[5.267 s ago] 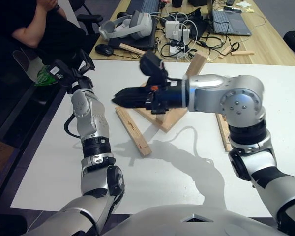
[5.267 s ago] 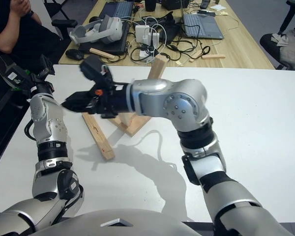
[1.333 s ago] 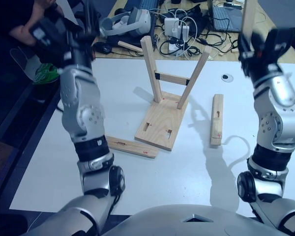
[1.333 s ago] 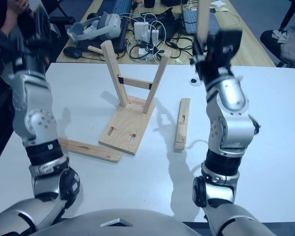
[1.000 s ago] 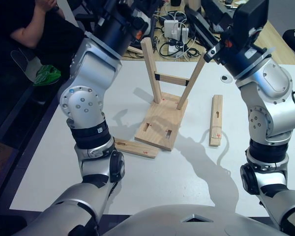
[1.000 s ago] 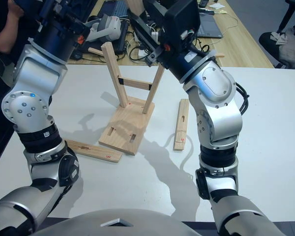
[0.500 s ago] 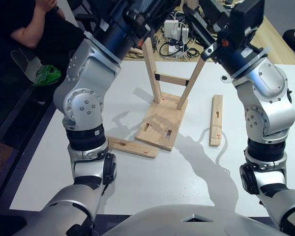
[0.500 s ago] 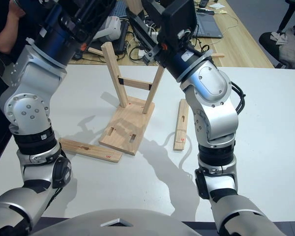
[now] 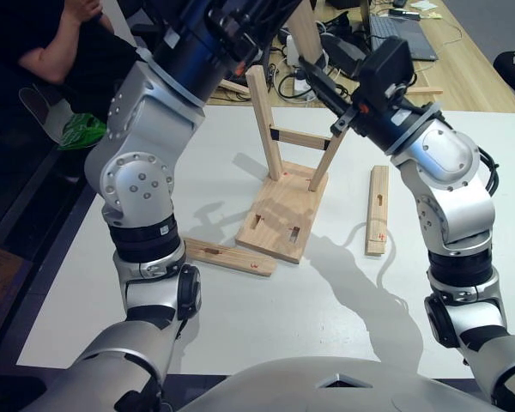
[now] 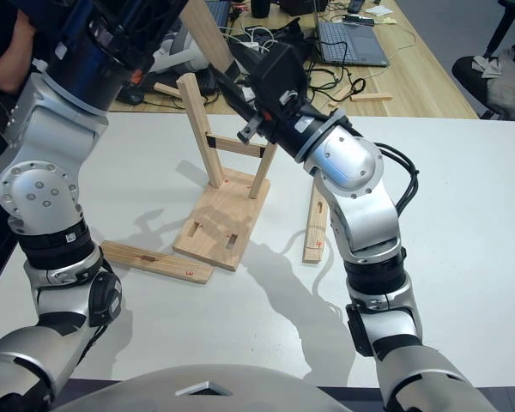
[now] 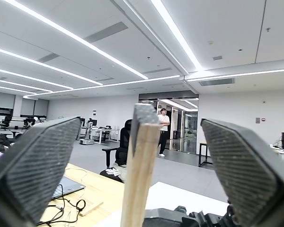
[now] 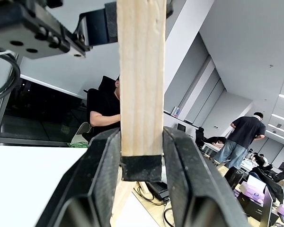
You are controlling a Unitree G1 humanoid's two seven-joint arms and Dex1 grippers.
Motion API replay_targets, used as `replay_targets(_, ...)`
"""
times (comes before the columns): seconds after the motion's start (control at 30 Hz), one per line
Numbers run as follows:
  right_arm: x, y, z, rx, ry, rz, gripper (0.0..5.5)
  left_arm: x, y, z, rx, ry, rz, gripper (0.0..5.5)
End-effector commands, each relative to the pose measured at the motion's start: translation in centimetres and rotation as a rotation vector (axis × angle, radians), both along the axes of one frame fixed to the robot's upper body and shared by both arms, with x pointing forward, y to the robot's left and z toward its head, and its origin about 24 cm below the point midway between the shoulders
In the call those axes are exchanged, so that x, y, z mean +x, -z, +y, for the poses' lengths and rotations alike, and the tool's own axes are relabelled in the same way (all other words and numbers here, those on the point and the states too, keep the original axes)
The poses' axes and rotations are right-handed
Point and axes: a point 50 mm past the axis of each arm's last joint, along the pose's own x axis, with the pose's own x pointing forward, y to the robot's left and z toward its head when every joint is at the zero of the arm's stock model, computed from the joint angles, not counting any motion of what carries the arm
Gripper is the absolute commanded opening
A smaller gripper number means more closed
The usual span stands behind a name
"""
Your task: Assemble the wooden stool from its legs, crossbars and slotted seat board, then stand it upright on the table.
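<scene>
Standing in the seat board (image 9: 279,225): two legs (image 9: 264,120), one crossbar (image 9: 302,137). Right gripper (image 12: 141,161) pinches another piece (image 12: 141,71), left gripper (image 11: 137,142) spread around it. Two loose pieces (image 9: 227,257) remain; seemingly halfway.

The room was bright and evenly lit from above: long white ceiling light strips (image 11: 175,28) burned out to plain white. On the white table (image 9: 266,343) my arms threw soft-edged grey shadows (image 9: 360,287), one left of the pale wooden slotted seat board (image 9: 279,219), a longer one in front of it to the right. Behind the board the cluttered light wooden desk (image 9: 463,77) was sharp. At my left gripper (image 11: 141,122) the grey ribbed pads (image 11: 38,170) loomed soft and stretched toward the edges. In my right gripper (image 12: 142,135) the pale wooden crossbar (image 12: 139,71) was crisp, the office behind it hazy.
</scene>
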Motion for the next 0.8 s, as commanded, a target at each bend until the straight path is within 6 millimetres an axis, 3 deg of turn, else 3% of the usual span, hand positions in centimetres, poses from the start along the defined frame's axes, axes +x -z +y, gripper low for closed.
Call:
replay_targets(0.03,0.0,0.1,0.1,-0.01,0.001,-0.014,1.29,-0.4,-0.2,-0.6,0.017,0.031,0.004,3.94)
replay_targets(0.7,0.1,0.0,0.2,-0.002,0.012,-0.039,1.29,0.1,0.3,-0.4,0.028,0.003,0.045,0.74)
replay_targets(0.8,0.1,0.0,0.2,-0.009,0.016,-0.048,1.29,0.3,1.0,-0.3,0.043,-0.008,0.074,0.52)
